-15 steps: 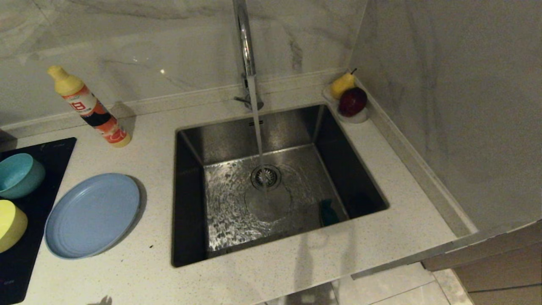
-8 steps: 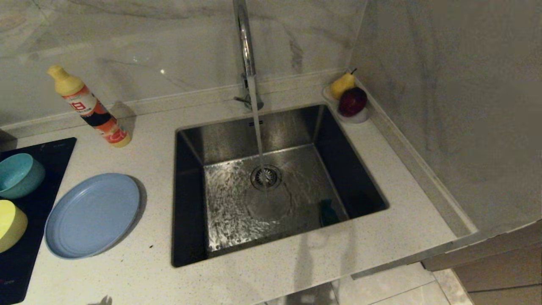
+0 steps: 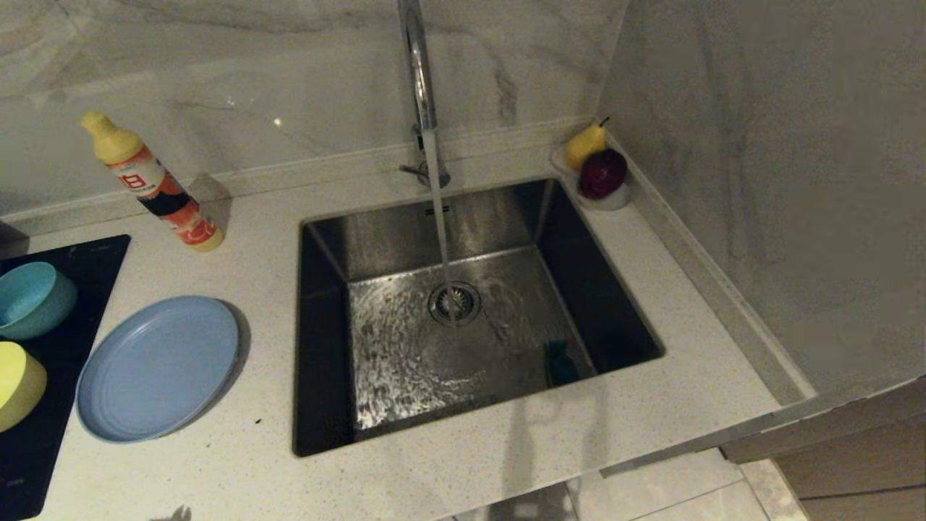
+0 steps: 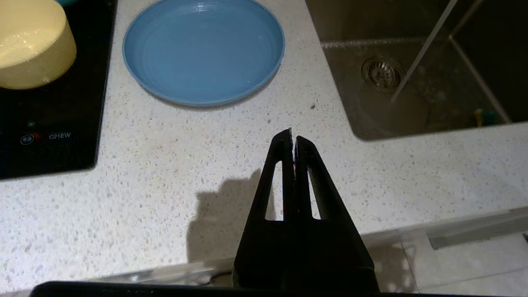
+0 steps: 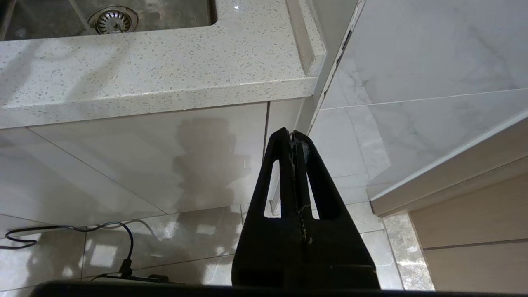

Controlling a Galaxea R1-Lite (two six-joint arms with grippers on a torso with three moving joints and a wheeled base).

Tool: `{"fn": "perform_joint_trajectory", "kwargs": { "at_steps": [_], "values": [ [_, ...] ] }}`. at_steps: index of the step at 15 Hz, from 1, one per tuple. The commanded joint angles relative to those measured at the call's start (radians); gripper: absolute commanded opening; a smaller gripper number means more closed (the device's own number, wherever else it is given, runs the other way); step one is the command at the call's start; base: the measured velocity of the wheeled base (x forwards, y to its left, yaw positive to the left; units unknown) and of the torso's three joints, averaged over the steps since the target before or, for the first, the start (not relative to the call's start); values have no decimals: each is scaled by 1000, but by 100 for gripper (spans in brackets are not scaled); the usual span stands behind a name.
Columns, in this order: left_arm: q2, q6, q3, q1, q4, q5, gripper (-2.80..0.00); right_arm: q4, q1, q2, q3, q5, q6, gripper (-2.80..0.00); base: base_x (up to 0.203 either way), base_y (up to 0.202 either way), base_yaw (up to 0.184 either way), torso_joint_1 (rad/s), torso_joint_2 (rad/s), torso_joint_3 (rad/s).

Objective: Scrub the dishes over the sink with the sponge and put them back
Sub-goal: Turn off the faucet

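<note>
Head view is showing water running into the sink (image 3: 463,340), sponge (image 3: 561,364) lying at five o'clock, plate (image 3: 158,367) unwashed; both tools closed, empty.

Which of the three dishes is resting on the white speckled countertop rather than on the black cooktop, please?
The wide shallow pale blue plate. It lies flat on the countertop beside the sink, while the teal bowl and yellow bowl sit on the cooktop.

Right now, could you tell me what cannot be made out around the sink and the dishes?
- Sponge: head view, half lost in shadow by the sink wall; only its dark green side shows.
- Yellow bowl and teal-blue bowl: head view, cut off by the picture's edge.
- Detergent bottle label: head view, print too small to read.
</note>
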Motion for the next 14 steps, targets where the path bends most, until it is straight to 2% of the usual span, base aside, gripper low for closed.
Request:
{"fn": "perform_joint_trajectory", "kwargs": {
  "at_steps": [1,4,6,8,9,11,14],
  "values": [
    [1,-4,20,0,-12,2,-280,-1,0,1,0,0,-1,-280,0,0,0,0,0,0],
    [1,17,25,0,-27,8,-280,-1,0,1,0,0,-1,-280,0,0,0,0,0,0],
    [1,80,40,0,-72,-1,-280,-1,0,1,0,0,-1,-280,0,0,0,0,0,0],
    [1,56,15,0,-95,6,-280,-1,0,2,0,-1,2,-280,0,0,0,0,0,0],
    [7,50,-44,0,-84,5,-280,-1,0,1,0,0,1,-280,0,0,0,0,0,0],
    [76,43,-262,0,-13,-18,-280,-1,0,1,0,0,2,-280,0,0,0,0,0,0],
    [377,22,-517,0,55,-103,-280,-1,0,1,0,0,2,-280,0,0,0,0,0,0]
  ]
}}
